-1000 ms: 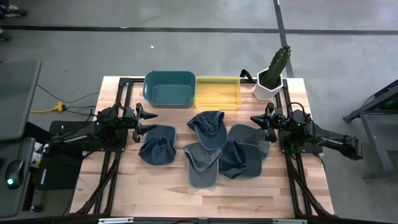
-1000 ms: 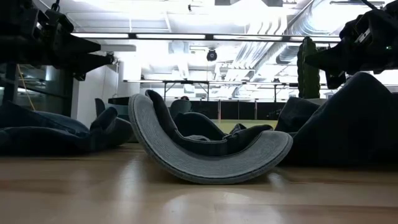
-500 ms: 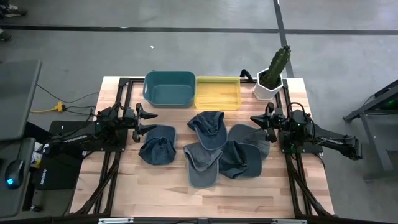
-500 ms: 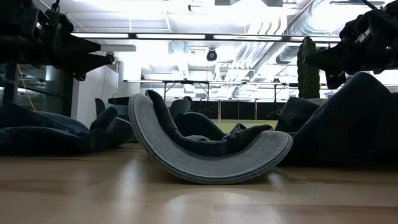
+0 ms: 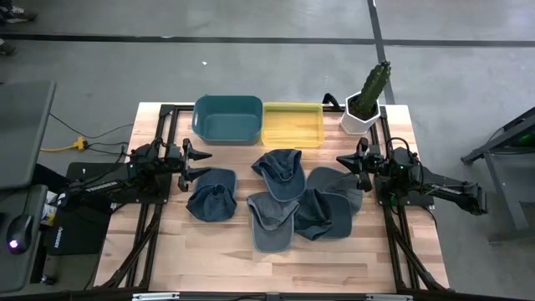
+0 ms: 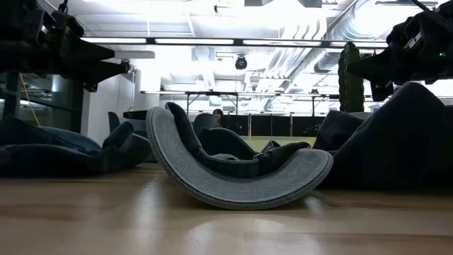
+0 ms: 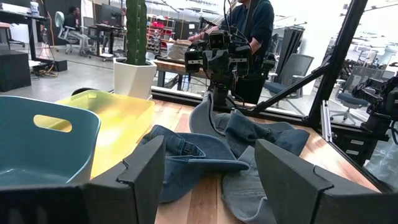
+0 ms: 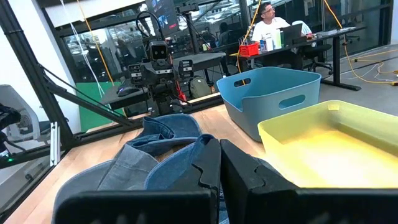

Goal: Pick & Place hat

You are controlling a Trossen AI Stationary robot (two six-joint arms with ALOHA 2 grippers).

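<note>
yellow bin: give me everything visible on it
The yellow bin is a rectangular, translucent-looking plastic tub with rounded corners and a raised rim, upright and empty as far as shown. It sits at the table's far edge, pressed side by side against the teal bin, with the white cactus pot on its other side. The nearest denim cap lies just in front, apart from it. Neither pincer touches it.

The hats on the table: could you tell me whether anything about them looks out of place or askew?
Nothing is damaged, but the hats lie jumbled, several overlapping. The grey hat rests upside down, rocked on its crown. Both bins, blue and yellow, look empty.
</note>
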